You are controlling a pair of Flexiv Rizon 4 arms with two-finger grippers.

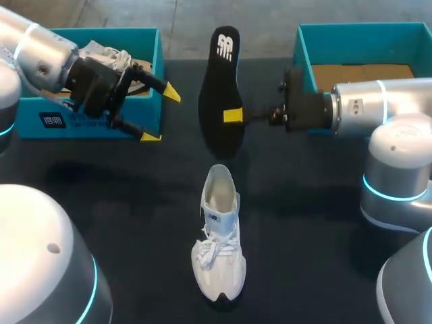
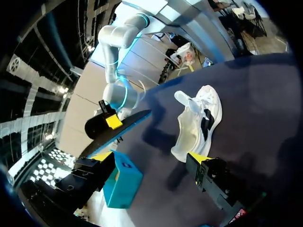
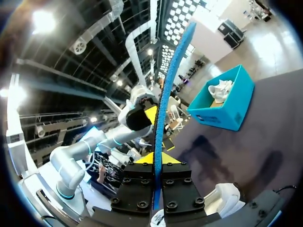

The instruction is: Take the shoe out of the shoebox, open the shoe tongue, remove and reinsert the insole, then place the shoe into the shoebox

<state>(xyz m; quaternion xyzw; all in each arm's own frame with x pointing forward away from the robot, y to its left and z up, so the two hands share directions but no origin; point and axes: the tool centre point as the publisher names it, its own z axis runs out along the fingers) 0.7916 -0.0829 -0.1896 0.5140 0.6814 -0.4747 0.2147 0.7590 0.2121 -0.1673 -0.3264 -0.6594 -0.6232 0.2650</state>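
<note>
A white shoe (image 1: 219,233) (image 2: 199,118) lies on the dark table, toe toward the front edge, and it also shows ahead of my left gripper. The black insole (image 1: 221,88) is held off the table behind the shoe, with my right gripper (image 1: 233,115) shut on its edge. From the right wrist the insole (image 3: 163,90) is seen edge-on as a blue strip between the shut gripper (image 3: 155,158). My left gripper (image 1: 160,115) hangs open and empty in front of the left blue shoebox (image 1: 145,40), left of the insole (image 2: 118,130).
The left shoebox (image 3: 222,113) holds another white shoe (image 1: 111,57). A second blue box (image 1: 364,34) with a brown cardboard bottom stands at the back right, behind my right arm. Bare table lies on both sides of the shoe.
</note>
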